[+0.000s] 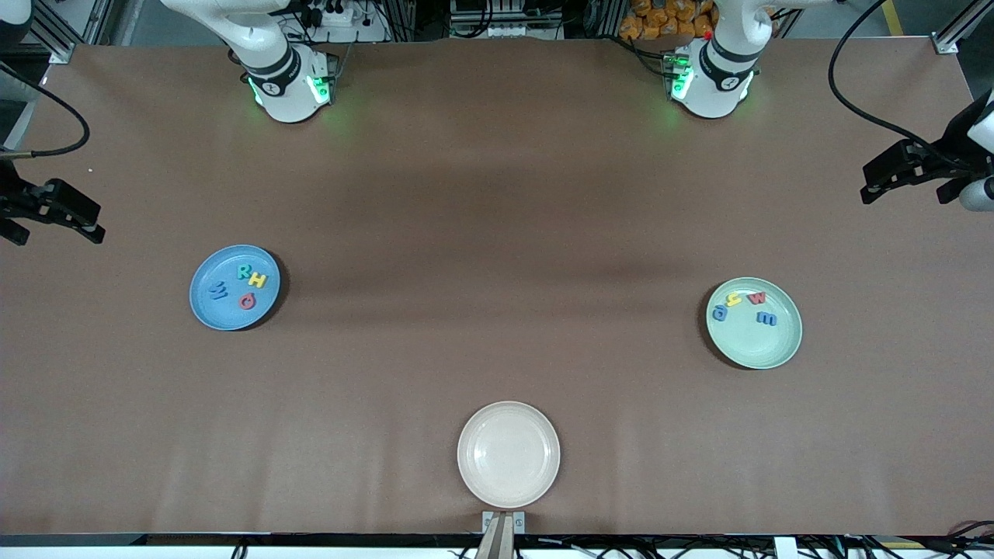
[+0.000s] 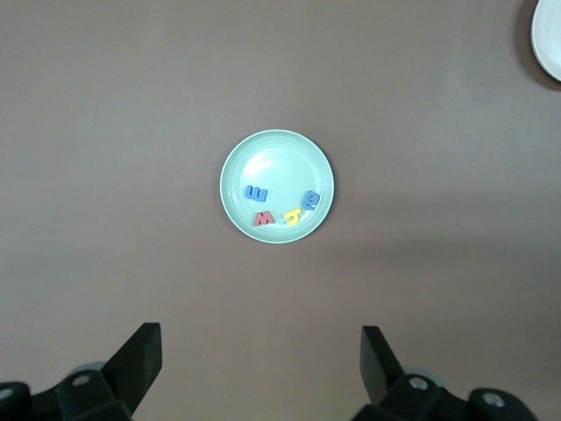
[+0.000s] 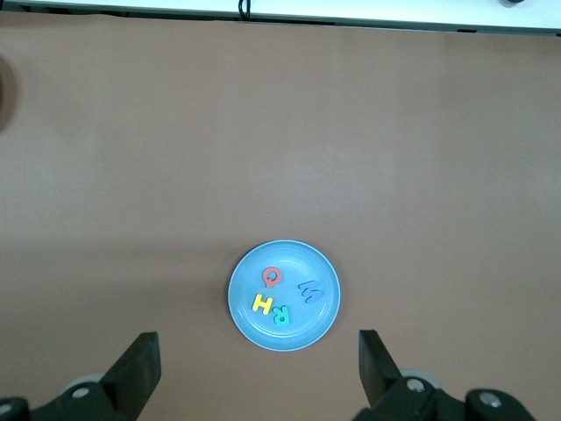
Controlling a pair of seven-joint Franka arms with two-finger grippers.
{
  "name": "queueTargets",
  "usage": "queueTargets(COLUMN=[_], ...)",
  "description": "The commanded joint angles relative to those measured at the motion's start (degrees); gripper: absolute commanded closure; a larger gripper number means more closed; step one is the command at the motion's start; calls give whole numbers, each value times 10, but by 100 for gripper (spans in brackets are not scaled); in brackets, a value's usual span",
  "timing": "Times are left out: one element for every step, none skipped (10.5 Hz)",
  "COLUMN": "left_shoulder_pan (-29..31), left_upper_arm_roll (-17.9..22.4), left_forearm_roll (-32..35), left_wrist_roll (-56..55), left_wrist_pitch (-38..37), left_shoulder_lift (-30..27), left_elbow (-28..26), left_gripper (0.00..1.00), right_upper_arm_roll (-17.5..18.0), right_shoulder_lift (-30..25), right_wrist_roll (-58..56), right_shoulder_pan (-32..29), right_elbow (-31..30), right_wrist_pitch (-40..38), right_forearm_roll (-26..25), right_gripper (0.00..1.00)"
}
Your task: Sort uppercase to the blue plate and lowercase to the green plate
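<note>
The blue plate lies toward the right arm's end and holds the teal R, yellow H, blue W and red Q. The green plate lies toward the left arm's end and holds the blue g, yellow h, red w and blue m. My right gripper hangs open and empty, high at its table end, looking down on the blue plate. My left gripper hangs open and empty over its own end, above the green plate.
A cream-white plate with nothing on it sits at the table edge nearest the front camera, midway between the two arms; it also shows in the left wrist view. The brown table top lies bare between the plates.
</note>
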Motion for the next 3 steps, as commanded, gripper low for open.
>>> queueTargets(left_shoulder_pan=[3,3,2], left_upper_arm_roll=[-2,-2,-2], left_forearm_roll=[6,6,5], left_wrist_roll=[3,2,2], left_wrist_pitch=[-3,-3,-3], left_shoulder_lift=[-8,-6,-5], left_elbow=[-2,3,3], left_gripper=[0,0,0], right_upper_arm_roll=[10,9,9], right_shoulder_lift=[-10,-23,-31], right_wrist_roll=[2,2,2], right_shoulder_pan=[-14,-14,-14], right_elbow=[-2,-6,-7], right_wrist_pitch=[2,-1,-5], right_forearm_roll=[8,8,8], right_gripper=[0,0,0])
